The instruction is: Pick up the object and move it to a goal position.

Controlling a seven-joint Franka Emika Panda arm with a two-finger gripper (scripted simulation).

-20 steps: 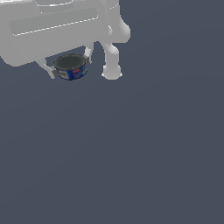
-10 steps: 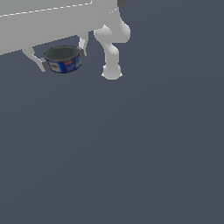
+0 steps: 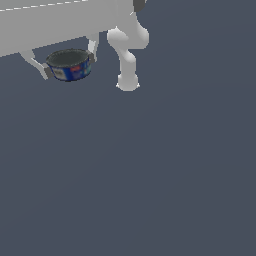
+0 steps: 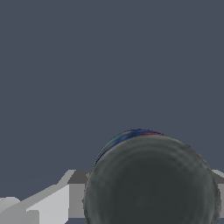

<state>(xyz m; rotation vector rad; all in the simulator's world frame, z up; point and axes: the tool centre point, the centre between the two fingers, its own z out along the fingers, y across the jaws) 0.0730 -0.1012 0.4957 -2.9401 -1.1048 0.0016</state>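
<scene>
The small round tin [image 3: 69, 65], with a blue label, red and white marks and a dark grey top, sits between my fingers at the upper part of the exterior view's left. My gripper [image 3: 69, 65] is shut on it, one finger [image 3: 46, 71] on each side, and it hangs above the grey floor. In the wrist view the tin's dark grey top [image 4: 151, 183] fills the frame's lower right part close up, with a blue rim edge showing and a finger pad [image 4: 76, 194] against its side.
The arm's white base and lower links [image 3: 127, 55] stand just to the exterior view's right of the tin. The floor [image 3: 150, 175] is plain dark grey.
The gripper with the tin has moved toward the exterior view's left and slightly up. The tin stays held between the fingers.
</scene>
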